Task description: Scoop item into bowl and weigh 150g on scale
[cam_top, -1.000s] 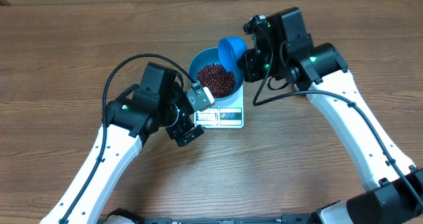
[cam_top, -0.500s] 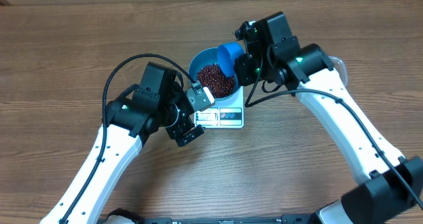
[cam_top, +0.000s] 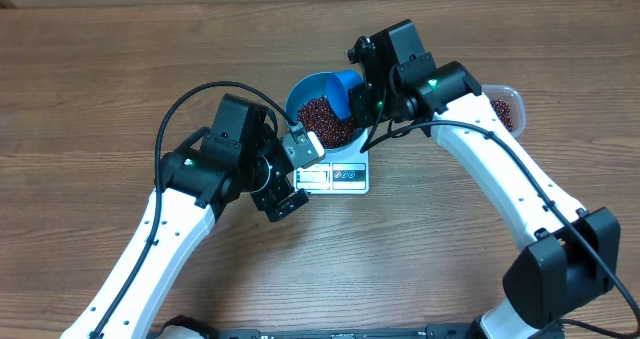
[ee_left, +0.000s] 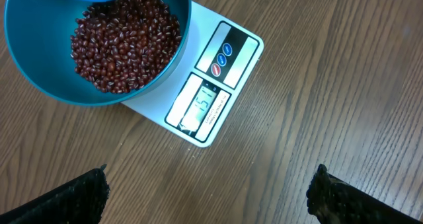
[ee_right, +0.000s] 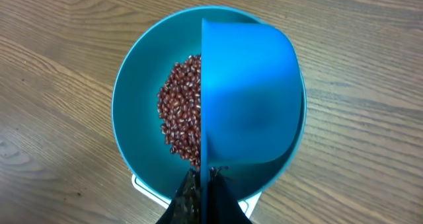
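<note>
The teal-blue bowl (cam_top: 303, 91) stands on the white scale (cam_top: 345, 177) and holds a heap of dark red-brown beans (cam_top: 322, 122). My right gripper (cam_top: 362, 101) is shut on the thin handle of a small blue scoop (cam_top: 343, 92), which hangs tipped on its side over the bowl's right half. From the right wrist, the scoop (ee_right: 251, 98) covers part of the beans (ee_right: 180, 112) inside the bowl (ee_right: 135, 118), with the gripper (ee_right: 206, 179) at the near rim. My left gripper (ee_left: 208, 197) is open over bare wood just in front of the scale (ee_left: 225, 72), its display lit.
A clear plastic tub (cam_top: 504, 106) holding more beans sits to the right, behind my right arm. The left arm's black cable (cam_top: 190, 101) loops over the table to the left of the bowl. The bowl (ee_left: 39, 85) overhangs the scale's far side.
My right arm has lowered the scoop over the bowl, uncovering the tub. The left arm has not moved.
</note>
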Action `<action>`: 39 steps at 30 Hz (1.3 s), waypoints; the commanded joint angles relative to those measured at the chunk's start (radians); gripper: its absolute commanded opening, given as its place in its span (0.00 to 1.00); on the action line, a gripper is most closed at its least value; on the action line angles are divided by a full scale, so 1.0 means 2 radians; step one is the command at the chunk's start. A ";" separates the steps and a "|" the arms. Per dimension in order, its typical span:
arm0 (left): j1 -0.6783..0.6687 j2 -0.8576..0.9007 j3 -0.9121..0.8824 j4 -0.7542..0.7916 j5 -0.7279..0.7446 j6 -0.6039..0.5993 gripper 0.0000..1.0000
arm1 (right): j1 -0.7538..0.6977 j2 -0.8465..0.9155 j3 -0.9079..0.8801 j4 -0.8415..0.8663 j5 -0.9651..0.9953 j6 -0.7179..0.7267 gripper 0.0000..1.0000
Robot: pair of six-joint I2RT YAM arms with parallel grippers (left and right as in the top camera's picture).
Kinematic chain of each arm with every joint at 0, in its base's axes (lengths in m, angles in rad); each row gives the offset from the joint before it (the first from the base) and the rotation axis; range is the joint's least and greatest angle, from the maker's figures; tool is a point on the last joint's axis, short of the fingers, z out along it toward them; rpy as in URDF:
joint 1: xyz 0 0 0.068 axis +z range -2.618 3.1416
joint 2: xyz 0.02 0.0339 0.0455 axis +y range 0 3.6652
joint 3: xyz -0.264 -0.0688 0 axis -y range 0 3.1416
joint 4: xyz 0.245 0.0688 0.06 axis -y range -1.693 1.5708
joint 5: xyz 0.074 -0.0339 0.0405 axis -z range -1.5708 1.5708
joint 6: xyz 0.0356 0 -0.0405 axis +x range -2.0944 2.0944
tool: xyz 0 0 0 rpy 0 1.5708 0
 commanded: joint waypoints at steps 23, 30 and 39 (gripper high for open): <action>-0.001 0.003 -0.003 0.002 0.004 0.010 1.00 | 0.020 0.045 0.007 0.008 0.041 0.002 0.04; -0.001 0.003 -0.003 0.002 0.004 0.010 1.00 | 0.020 0.051 0.006 0.007 0.057 0.011 0.04; -0.001 0.003 -0.003 0.002 0.004 0.010 1.00 | 0.021 0.051 0.007 0.003 -0.004 0.011 0.04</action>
